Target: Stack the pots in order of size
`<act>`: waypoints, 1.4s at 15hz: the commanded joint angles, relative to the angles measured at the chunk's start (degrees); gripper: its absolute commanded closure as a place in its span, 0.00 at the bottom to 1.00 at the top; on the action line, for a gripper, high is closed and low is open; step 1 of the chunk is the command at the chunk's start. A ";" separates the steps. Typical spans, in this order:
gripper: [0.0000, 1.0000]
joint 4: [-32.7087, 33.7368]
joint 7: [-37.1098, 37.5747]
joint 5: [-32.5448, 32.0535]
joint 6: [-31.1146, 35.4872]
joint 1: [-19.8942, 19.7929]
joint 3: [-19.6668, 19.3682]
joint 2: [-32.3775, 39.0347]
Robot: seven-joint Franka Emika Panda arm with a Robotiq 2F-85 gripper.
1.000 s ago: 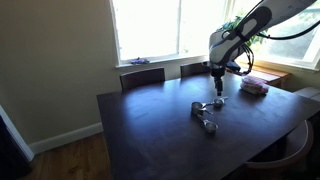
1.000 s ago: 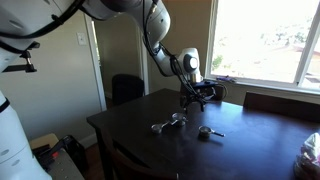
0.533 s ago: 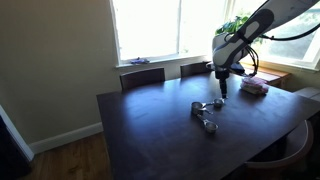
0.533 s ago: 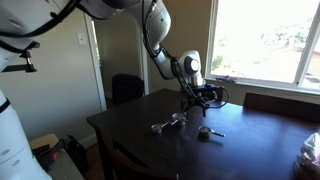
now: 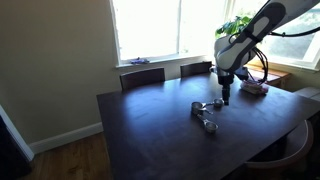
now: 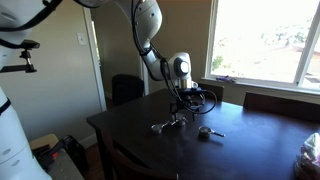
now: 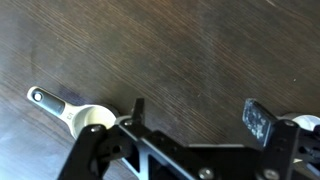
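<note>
**Jaws over the pots.** I have the jaws set wide apart, gripping nothing, pointing down at the dark brown wooden worktop (image 7: 200, 40). In the wrist view, one black finger (image 7: 138, 112) stands just beside the bowl of a small shiny silver metal pot (image 7: 96, 118). I cannot tell whether they touch. The pot's thin handle runs away to the upper left. The opposite finger (image 7: 258, 122) stands near a second silver pot (image 7: 306, 124), which is cut off by the right edge of the view. In an exterior view, the silver pots (image 5: 210, 126) lie singly in a loose group near the worktop's middle, below the white robot arm (image 5: 245, 35). A pinkish stack of flat items (image 5: 254, 87) rests at the far right, apart from them.
</note>
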 commanded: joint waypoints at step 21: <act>0.00 -4.99 3.46 -0.45 7.26 -0.25 1.54 0.15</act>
